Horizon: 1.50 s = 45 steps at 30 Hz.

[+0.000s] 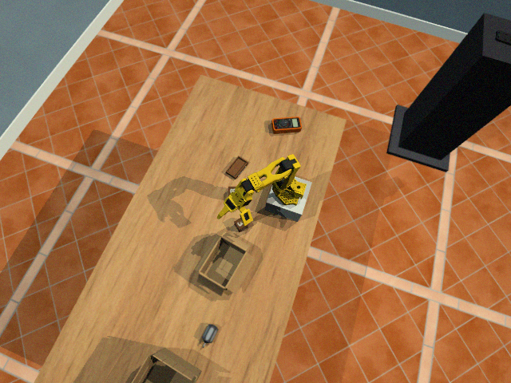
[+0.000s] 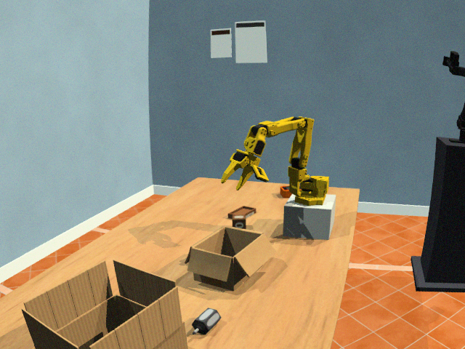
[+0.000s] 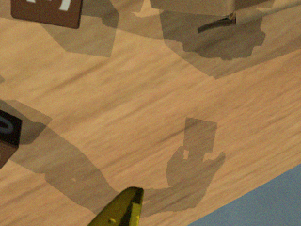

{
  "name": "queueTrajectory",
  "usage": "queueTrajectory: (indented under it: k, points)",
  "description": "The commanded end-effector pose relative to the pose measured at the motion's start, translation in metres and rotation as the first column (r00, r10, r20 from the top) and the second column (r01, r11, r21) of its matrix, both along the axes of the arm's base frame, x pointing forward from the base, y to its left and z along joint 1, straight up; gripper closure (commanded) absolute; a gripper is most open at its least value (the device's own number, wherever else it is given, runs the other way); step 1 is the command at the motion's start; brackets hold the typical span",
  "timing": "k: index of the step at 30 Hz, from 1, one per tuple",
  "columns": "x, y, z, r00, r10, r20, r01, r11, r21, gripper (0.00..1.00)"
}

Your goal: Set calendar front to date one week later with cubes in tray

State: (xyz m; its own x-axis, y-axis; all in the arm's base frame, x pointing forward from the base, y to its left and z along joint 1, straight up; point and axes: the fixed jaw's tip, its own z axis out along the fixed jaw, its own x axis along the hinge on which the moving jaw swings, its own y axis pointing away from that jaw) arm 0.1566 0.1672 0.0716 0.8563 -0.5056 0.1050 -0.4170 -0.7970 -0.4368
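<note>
The brown tray (image 1: pixel 236 167) (image 2: pixel 242 211) is empty; its month name is not readable. One dark brown cube (image 1: pixel 232 190) (image 2: pixel 239 222) (image 3: pixel 8 132) stands on the table between tray and carton, partly hidden by the arm in the top view, with a 0 on a side. The other cube (image 1: pixel 239 224) (image 3: pixel 46 13) lies on the table nearer the carton, a white digit on top, cut off in the wrist view; it is hidden in the exterior view. My gripper (image 2: pixel 231 185) is open and empty, high above the table, out beyond the cubes. The wrist view shows one jaw tip.
An open carton (image 1: pixel 200 274) (image 2: pixel 210 268) stands close to the second cube. A larger open carton (image 1: pixel 181 362) (image 2: pixel 158 319) and a grey motor-like object (image 1: pixel 210 333) (image 2: pixel 206 320) are farther along the table. An orange multimeter (image 1: pixel 286 124) (image 2: pixel 285 191) lies beyond the tray.
</note>
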Motion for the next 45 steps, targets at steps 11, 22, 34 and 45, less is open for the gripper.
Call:
queueTrajectory:
  k: [11, 22, 34, 45]
  points:
    - [0.035, -0.026, -0.001, 0.975, 0.186, 0.118, -0.170, 0.977, -0.132, 0.65]
    - [0.059, -0.056, -0.004, 0.920, 0.354, 0.166, -0.301, 0.912, -0.279, 0.65]
    - [0.082, -0.096, -0.006, 0.820, 0.551, 0.154, -0.435, 0.775, -0.459, 0.65]
    - [0.091, -0.119, -0.008, 0.754, 0.646, 0.116, -0.495, 0.675, -0.546, 0.65]
